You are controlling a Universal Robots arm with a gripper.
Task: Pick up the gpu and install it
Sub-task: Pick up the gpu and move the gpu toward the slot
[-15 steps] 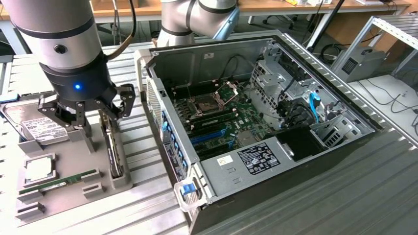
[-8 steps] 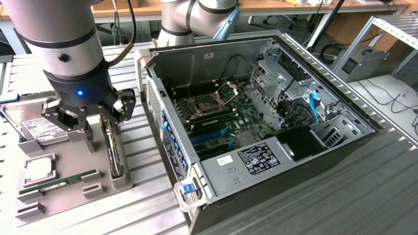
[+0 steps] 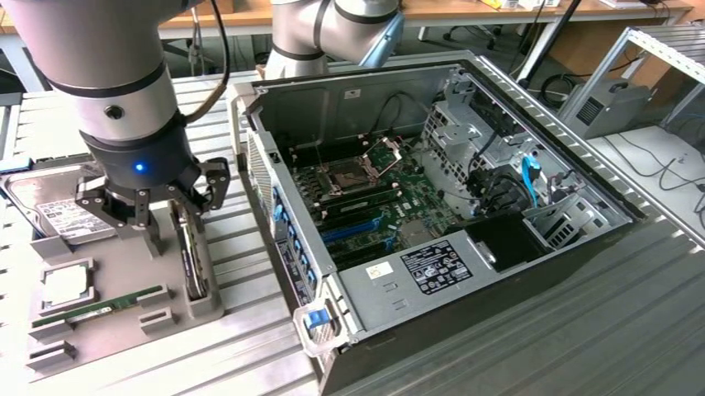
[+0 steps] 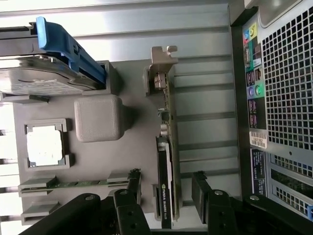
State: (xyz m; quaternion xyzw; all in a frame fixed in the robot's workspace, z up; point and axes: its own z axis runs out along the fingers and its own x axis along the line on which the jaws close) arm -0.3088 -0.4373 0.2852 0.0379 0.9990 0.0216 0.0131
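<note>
Gripper [image 4: 166,182] open, fingers [image 4: 131,198] spread either side of gpu [image 4: 168,147] | gpu standing on edge in slot of gray tray [image 4: 134,142], silver bracket [image 4: 161,56] at far end | memory stick [image 4: 80,184], processor [image 4: 45,145], hard drive [image 4: 44,81] in same tray | open computer case [image 4: 288,98] just beside tray

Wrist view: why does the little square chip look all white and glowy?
In the wrist view, the square silver processor chip in the grey plastic tray bounces the room light straight into the camera, so its top washes out to white. In the exterior view, the same chip looks plain silver-grey with only a mild shine.
</note>
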